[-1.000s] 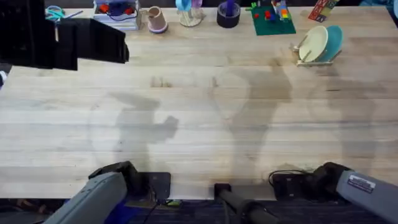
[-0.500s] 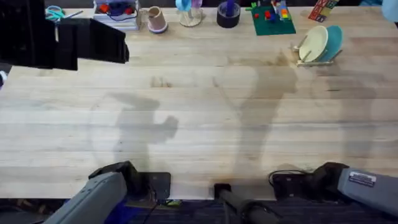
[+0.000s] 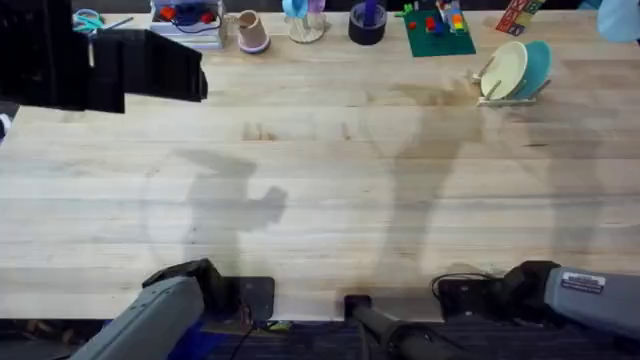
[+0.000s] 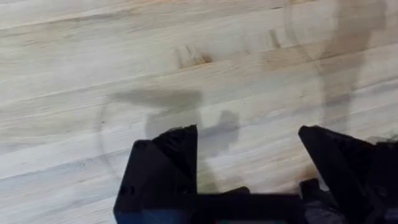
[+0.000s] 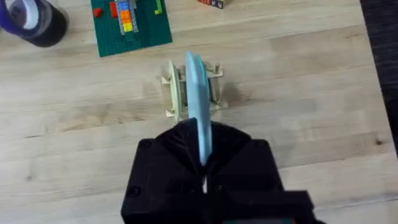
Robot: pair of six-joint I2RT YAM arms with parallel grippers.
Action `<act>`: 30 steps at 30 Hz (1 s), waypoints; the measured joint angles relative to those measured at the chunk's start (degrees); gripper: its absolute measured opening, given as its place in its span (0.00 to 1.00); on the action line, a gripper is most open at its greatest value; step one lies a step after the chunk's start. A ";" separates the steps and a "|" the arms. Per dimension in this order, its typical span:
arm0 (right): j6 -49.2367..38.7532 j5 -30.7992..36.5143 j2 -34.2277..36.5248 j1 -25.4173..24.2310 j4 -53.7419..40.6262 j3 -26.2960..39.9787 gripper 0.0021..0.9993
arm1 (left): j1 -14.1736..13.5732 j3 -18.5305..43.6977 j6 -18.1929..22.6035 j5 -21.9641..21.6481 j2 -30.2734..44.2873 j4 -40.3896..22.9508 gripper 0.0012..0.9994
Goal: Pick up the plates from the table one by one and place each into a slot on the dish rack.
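A small wooden dish rack [image 3: 512,97] stands at the table's far right with a cream-yellow plate [image 3: 505,68] and a teal plate [image 3: 540,60] upright in it. The right wrist view looks down on the same dish rack [image 5: 216,93], the cream-yellow plate [image 5: 178,93] standing on edge in it. My right gripper [image 5: 204,158] is shut on a pale sky blue plate [image 5: 198,115], held edge-on above the rack. A pale blue shape [image 3: 622,20] shows at the overhead's top right corner. My left gripper [image 4: 249,155] is open and high over bare table [image 4: 186,74] at the far left.
A green block baseplate [image 3: 438,30] with coloured bricks lies just left of the rack. A dark tape roll [image 3: 367,22], a pink cup [image 3: 252,32] and other items line the back edge. My black left gripper fills the far left corner.
The pale blue shape has come further into the overhead's top right corner. The arm's shadow on the table has shifted. The left arm has not moved.
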 joint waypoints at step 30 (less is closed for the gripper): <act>0.00 0.00 5.35 0.14 1.01 0.04 0.03 | 0.00 0.00 0.01 0.00 0.00 0.00 0.99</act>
